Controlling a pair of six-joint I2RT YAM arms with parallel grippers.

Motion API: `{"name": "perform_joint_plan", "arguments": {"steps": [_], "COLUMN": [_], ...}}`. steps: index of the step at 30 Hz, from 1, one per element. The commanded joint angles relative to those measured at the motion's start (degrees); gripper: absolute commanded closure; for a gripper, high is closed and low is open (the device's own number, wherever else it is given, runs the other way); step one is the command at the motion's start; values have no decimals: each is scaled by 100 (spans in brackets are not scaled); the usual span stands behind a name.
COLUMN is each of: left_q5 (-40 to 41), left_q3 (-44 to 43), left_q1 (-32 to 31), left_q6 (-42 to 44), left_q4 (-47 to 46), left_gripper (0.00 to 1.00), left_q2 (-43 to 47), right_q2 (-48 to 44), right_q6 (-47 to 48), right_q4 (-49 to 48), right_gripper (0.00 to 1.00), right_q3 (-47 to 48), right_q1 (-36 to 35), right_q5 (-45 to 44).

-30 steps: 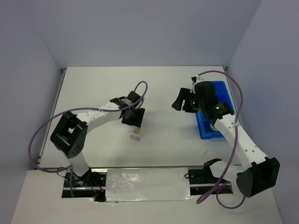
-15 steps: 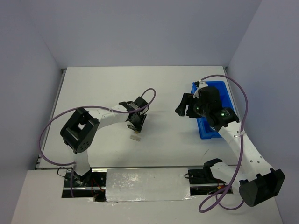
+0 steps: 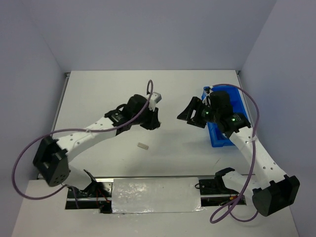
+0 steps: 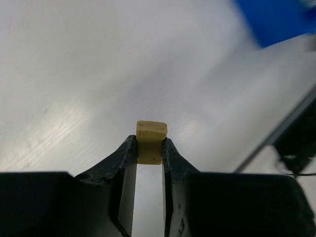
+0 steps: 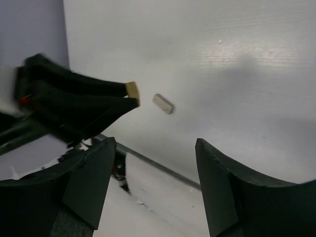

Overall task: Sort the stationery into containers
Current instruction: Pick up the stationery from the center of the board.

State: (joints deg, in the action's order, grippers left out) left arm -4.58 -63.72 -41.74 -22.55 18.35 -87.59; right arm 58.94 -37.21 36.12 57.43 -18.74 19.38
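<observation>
Tan eraser block [image 4: 151, 140] nipped only at the very tips of the clenched left gripper [image 4: 149, 153], right gripper [image 5: 154, 148] gaping opposite, blue tray [image 4: 276, 17] beyond: liable to slip on 1 quick swing.

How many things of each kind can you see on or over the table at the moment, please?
Tan eraser blocks: 2, the held block in the left hand and the loose block on the table.
Blue tray: 1, its inside mostly hidden.
Total: 3.
</observation>
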Motion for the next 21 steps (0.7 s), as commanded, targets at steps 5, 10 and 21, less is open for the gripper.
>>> {"name": "perform_joint_plan", "arguments": {"steps": [5, 10, 21], "left_q5": [-1352, -1757, -1854], "left_q3": [-157, -386, -535], "left_q1": [-370, -423, -423], "left_q6": [347, 601, 848], "left_q4": [-1439, -1352, -1167], "left_gripper": [100, 100, 100], "left_q2": [1069, 1025, 867], "right_q2": [267, 303, 206], "right_q6": [-1254, -1455, -1421], "right_q4": [-554, -746, -870], "right_gripper": [30, 30, 39], "right_q3": [224, 304, 391], "right_q1": [-235, -367, -481], "right_q5": [919, 1094, 1077]}}
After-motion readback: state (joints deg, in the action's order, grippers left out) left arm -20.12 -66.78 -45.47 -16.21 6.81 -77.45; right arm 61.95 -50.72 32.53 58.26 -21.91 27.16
